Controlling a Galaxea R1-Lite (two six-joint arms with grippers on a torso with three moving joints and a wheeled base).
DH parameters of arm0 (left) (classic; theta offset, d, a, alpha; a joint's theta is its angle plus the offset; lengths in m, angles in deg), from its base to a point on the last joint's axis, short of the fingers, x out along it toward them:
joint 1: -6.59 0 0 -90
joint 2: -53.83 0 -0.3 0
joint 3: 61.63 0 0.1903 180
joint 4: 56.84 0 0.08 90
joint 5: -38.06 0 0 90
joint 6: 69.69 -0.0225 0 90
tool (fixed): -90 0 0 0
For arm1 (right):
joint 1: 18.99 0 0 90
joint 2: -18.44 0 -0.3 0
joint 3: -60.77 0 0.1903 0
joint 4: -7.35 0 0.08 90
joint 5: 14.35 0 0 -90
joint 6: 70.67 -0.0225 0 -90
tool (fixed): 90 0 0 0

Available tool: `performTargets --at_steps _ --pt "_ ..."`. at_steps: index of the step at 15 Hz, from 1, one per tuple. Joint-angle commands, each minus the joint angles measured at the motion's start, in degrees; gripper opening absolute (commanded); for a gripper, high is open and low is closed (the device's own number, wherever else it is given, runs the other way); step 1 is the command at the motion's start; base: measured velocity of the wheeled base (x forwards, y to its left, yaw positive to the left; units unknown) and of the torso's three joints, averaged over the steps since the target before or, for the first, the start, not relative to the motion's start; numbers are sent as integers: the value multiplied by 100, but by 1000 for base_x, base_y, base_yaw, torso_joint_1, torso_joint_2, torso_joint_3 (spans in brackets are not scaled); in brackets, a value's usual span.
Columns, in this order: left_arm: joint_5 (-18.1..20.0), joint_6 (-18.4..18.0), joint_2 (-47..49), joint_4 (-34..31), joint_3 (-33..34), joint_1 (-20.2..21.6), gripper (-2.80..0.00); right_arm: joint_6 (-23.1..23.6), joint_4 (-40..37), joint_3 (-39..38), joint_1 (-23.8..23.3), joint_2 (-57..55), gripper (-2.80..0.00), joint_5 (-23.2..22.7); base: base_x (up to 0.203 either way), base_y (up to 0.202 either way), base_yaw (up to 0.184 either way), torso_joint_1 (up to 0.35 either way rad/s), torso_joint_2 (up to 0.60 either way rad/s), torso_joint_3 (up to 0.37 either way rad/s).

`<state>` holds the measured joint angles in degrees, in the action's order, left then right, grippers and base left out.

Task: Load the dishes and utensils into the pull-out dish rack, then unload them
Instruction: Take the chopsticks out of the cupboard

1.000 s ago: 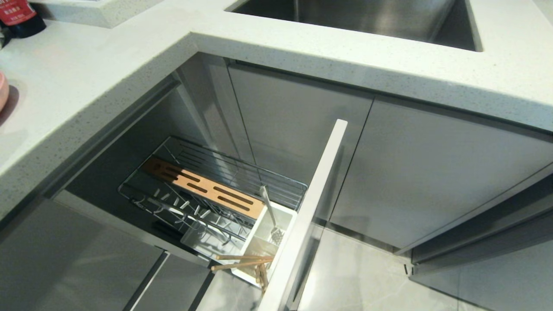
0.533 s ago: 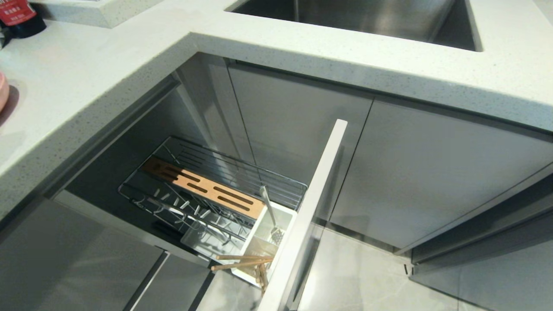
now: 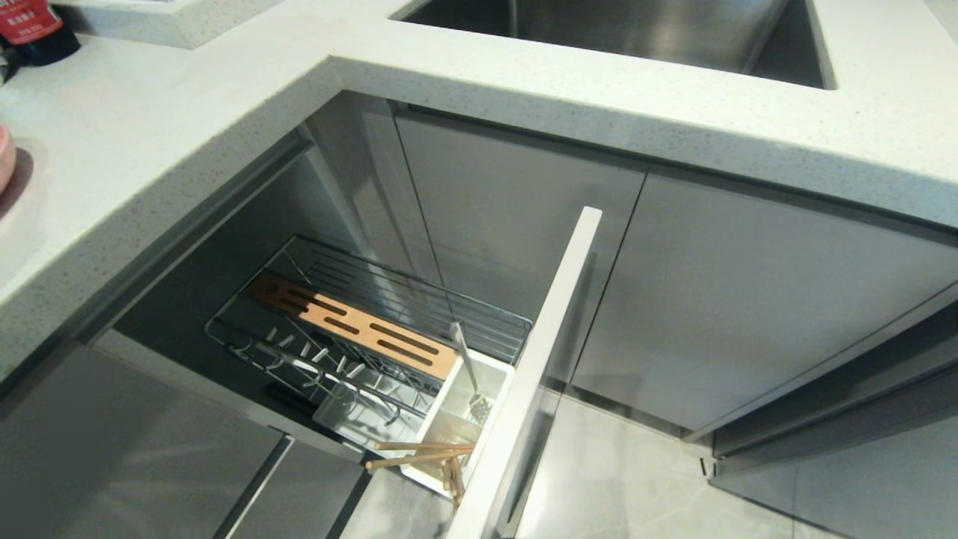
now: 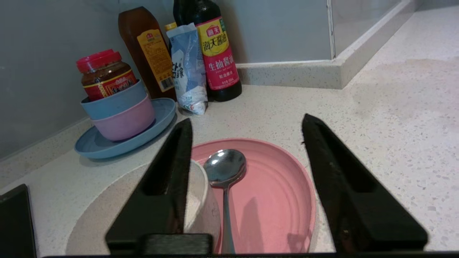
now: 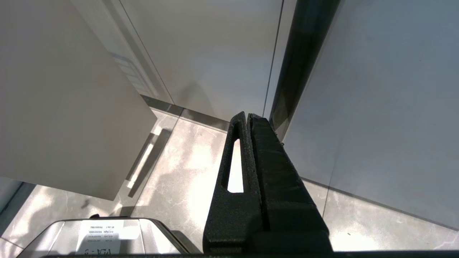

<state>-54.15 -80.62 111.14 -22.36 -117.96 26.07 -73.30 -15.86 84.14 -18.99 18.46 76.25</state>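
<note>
Seen from the head, the pull-out dish rack stands drawn out below the speckled countertop, its grey cabinet front edge-on; a metal utensil leans upright in the white plastic caddy at the rack's front end, and the wooden chopsticks lie across the caddy's near rim, tips poking out past it. The prongs behind the caddy hold no plate or bowl, and neither arm shows here. The left wrist camera supplies what the head misses: up on the countertop, well away from the rack, the left gripper hangs with its jaws wide apart and nothing between them, over the pale-pink plate, on which a silver spoon lies bowl-up beside the small white bowl, half hidden by one finger. Behind the plate stand the stacked pink and blue bowls on a grey-blue plate, and sauce bottles. Judging by this, the spoon looks like the piece in hand, whether just set down or about to be lifted cannot be told; a pick would call for lowering the jaws astride the slim handle. The right wrist camera shows the right gripper pressed closed and empty, parked low by the cabinet doors near the floor.
</note>
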Motion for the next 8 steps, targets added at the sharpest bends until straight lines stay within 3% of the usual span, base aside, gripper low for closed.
performTargets --at_steps 1,4,5,8 --pt "-8 -13 -66 27 -90 -1 0 0 2 0 0 -2 -280 2 0 0 0 0 0 0" --pt "-20 -27 -106 -9 -482 -44 0 0 2 0 0 -2 -280 2 0 0 0 0 0 0" --pt "-36 -24 -111 -69 -673 -48 -280 0 2 0 0 -2 -280 2 0 0 0 0 0 0" --pt "-116 38 -139 -545 -1289 -126 -280 0 2 0 0 -2 -280 2 0 0 0 0 0 0"
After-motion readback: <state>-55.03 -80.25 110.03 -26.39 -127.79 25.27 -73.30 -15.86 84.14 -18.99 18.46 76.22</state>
